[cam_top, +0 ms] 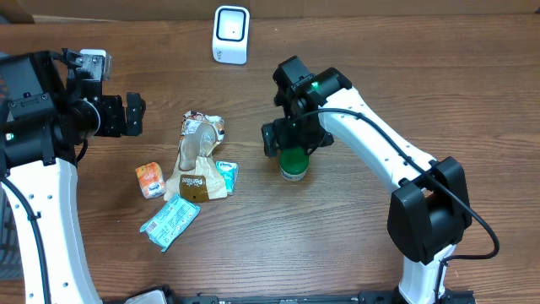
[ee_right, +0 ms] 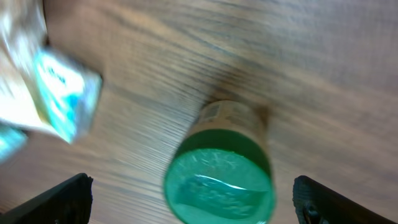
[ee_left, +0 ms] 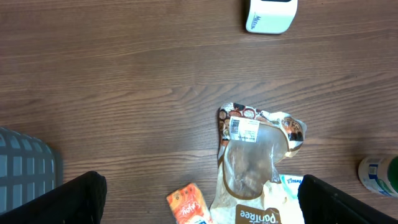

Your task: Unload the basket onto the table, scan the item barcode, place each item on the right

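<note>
Table [cam_top: 337,253]: green-lidded jar [cam_top: 294,169] beneath right gripper [cam_top: 293,142]

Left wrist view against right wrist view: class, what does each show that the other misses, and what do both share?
Only the left wrist view shows the white scanner, the barcode label on the clear bag, the orange packet and a grey basket. Only the right wrist view shows the green lid from above, blurred. Both show the jar, the teal packet and the wooden table.
</note>
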{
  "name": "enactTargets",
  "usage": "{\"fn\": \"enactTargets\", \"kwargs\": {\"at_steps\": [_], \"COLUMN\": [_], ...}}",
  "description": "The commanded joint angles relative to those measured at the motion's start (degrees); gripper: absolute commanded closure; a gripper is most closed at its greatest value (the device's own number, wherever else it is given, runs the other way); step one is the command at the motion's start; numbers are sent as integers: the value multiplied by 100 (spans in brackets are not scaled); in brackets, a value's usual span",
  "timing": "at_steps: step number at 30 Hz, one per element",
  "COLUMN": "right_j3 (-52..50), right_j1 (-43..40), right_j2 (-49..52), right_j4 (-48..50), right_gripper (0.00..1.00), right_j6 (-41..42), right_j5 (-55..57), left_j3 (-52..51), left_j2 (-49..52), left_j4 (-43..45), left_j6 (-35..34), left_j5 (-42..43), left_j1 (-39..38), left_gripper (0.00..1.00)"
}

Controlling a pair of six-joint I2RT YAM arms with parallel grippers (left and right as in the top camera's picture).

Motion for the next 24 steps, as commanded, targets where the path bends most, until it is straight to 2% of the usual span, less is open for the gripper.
{"fn": "enactTargets", "kwargs": {"at_steps": [1,4,11,15,16,20,24], "right_j3": [-345,-494,-588,-811,-811,-616,-50], "right_j1": [153,238,275,317,317,205,22], "right_j2": [7,7,7,7,7,4,-4], "right_j4": [297,273,166,203,184,120,-181], "right_gripper": [0,0,23,28,32,54,57], "right_j6": [2144,2406,2409,2380,2308,1482,-166], "right_j5": [282,726,804,804,807,800,715], "left_j3": [31,31,31,31,31,31,31], "left_j2": [17,17,17,17,17,17,17], "left_j4": [20,20,20,20,20,20,20], "left_j6": [129,129,129,129,129,129,129], "left_j5": [-13,-13,-13,-13,-13,-13,-13], "left_j1": [42,42,42,42,42,42,42], "left_gripper": [0,0,0,0,0,0,0]}}
